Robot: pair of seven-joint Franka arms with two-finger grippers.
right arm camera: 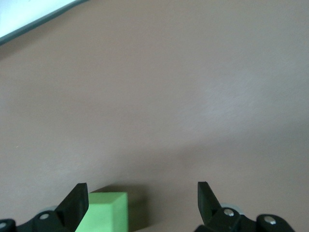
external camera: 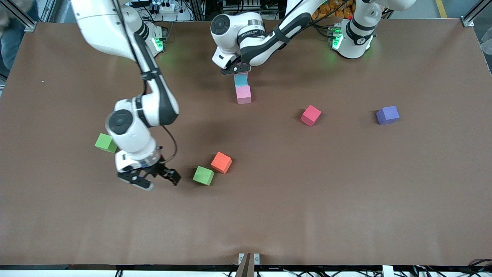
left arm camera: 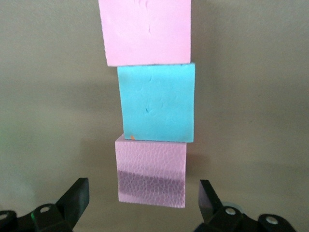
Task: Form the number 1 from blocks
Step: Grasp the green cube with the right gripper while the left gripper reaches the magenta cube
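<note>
A short single-file row of cubes lies near the arms' bases: a sky blue cube (external camera: 241,80) with a light pink cube (external camera: 243,94) nearer the front camera. The left wrist view shows the row as pink (left arm camera: 147,31), blue (left arm camera: 157,101), and another pink (left arm camera: 151,169). My left gripper (external camera: 235,70) (left arm camera: 143,200) is open over that last pink cube, its fingertips (left arm camera: 77,193) clear of the cube's sides. My right gripper (external camera: 152,180) (right arm camera: 142,193) hangs open beside a green cube (external camera: 203,175). A green cube (right arm camera: 104,210) shows by one fingertip.
A crimson cube (external camera: 310,115) and a purple cube (external camera: 387,115) lie toward the left arm's end. An orange cube (external camera: 221,162) lies near the green one's corner. A second green cube (external camera: 105,142) sits partly under the right arm.
</note>
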